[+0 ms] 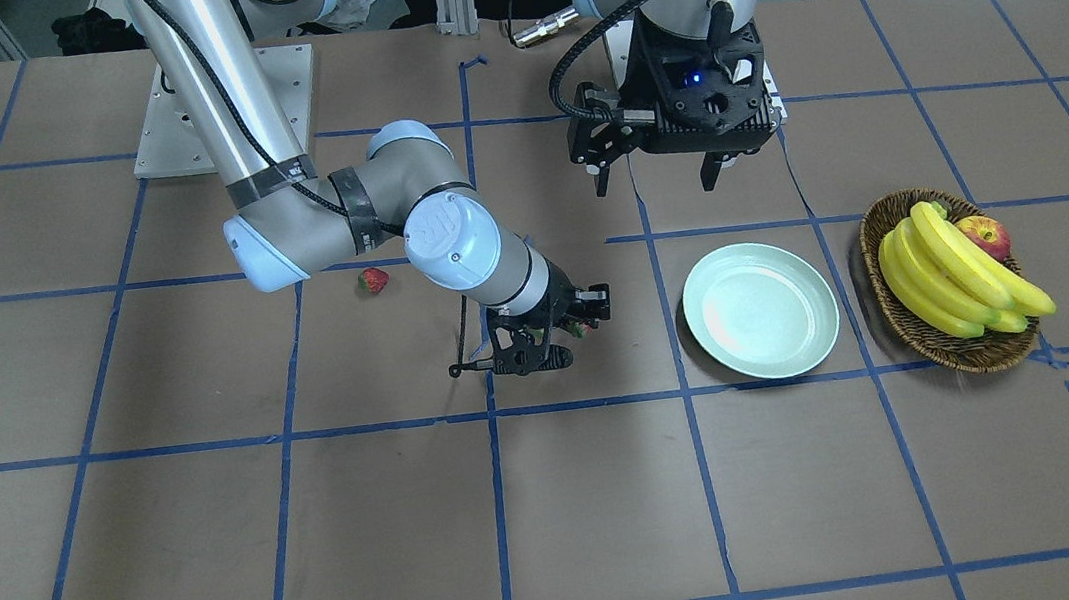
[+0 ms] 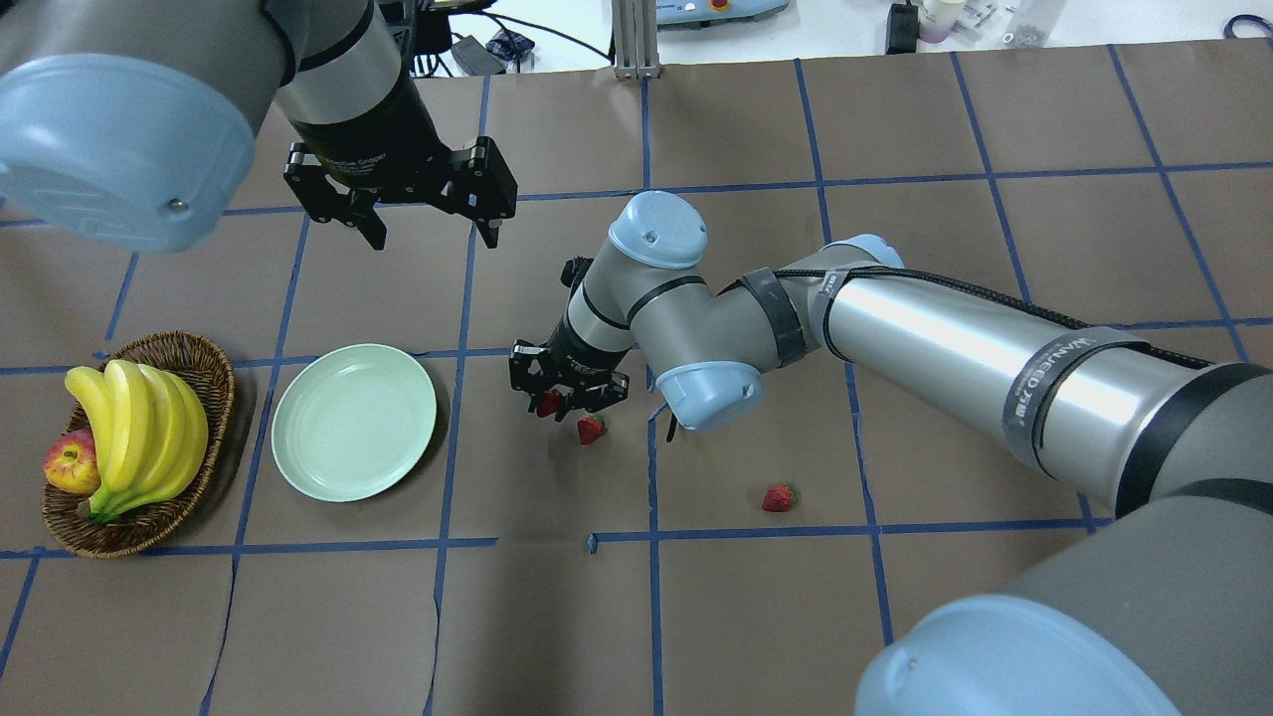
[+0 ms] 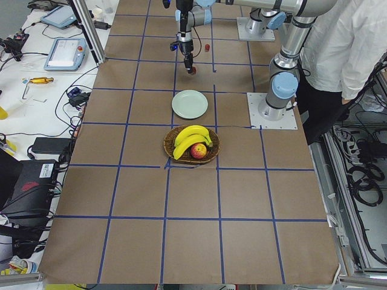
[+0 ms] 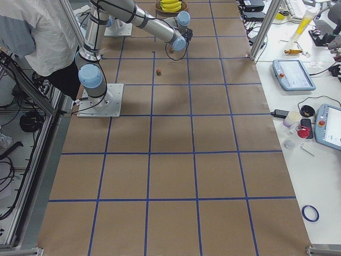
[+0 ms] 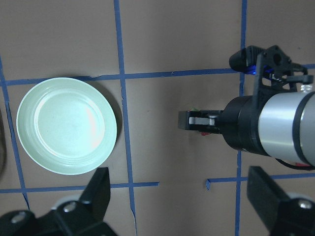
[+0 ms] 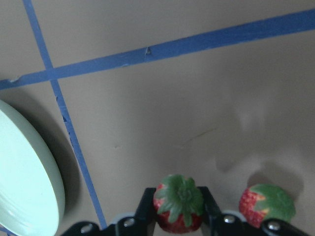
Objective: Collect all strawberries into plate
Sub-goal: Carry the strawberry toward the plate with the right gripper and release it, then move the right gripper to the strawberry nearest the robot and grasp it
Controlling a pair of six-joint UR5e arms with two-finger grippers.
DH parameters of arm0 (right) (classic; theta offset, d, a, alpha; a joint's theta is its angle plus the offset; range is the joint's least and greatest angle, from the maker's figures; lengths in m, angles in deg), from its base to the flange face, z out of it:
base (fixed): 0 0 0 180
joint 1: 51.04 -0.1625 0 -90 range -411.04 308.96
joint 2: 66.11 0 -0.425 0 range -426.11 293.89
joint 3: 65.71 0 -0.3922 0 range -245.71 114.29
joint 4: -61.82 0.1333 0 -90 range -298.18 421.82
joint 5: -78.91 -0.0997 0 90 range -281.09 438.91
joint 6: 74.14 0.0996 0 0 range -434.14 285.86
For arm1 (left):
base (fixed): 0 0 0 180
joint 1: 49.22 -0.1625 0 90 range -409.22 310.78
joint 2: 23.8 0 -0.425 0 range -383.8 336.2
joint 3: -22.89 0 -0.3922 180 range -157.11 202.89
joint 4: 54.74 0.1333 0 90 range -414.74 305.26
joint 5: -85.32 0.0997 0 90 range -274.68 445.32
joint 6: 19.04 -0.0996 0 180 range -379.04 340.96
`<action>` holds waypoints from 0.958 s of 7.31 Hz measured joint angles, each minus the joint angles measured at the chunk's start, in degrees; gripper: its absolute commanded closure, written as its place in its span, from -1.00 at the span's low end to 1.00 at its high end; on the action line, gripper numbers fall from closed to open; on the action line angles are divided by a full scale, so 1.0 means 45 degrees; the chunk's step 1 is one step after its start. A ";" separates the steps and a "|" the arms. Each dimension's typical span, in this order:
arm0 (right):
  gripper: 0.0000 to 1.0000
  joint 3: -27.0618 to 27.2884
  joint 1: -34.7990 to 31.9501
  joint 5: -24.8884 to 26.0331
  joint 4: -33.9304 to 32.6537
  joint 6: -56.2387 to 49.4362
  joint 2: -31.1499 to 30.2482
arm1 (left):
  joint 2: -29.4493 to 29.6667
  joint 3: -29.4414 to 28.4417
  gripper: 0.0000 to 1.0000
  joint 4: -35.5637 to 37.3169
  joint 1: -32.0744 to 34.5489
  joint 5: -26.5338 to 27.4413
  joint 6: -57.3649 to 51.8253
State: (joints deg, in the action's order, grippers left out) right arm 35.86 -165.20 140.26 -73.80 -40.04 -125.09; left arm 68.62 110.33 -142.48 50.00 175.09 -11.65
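Note:
My right gripper (image 2: 553, 400) is shut on a strawberry (image 6: 178, 204), red with a green top, low over the table to the right of the plate. A second strawberry (image 2: 591, 429) lies on the table right beside the gripper and also shows in the right wrist view (image 6: 266, 204). A third strawberry (image 2: 778, 497) lies apart, nearer the robot; it also shows in the front view (image 1: 373, 280). The mint-green plate (image 2: 354, 422) is empty. My left gripper (image 2: 430, 235) hangs open and empty above the table beyond the plate.
A brown wicker basket (image 2: 204, 363) stands left of the plate, holding bananas (image 2: 139, 418) and an apple (image 2: 70, 465). Blue tape lines grid the brown table cover. A person stands by the robot's base in the side views.

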 measured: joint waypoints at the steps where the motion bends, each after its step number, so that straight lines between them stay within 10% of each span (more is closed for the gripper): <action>1: -1.00 -0.0019 -0.0034 0.0002 -0.0080 0.0041 0.0079 | -0.0005 0.0000 -1.00 0.0002 0.0001 -0.0003 0.0005; 4: -1.00 -0.0495 0.0009 0.1041 -0.0132 0.0038 -0.0356 | -0.0016 0.0002 -1.00 0.0004 0.0000 -0.0008 -0.0011; 7: -1.00 0.0476 0.0582 0.4819 0.0645 -0.1959 -0.1299 | -0.0034 0.0008 -1.00 0.0004 0.0000 0.0004 -0.0047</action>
State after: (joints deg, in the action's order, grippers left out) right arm 38.00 -162.58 161.94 -70.90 -48.85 -130.94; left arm 68.46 110.36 -142.46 50.00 175.11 -11.86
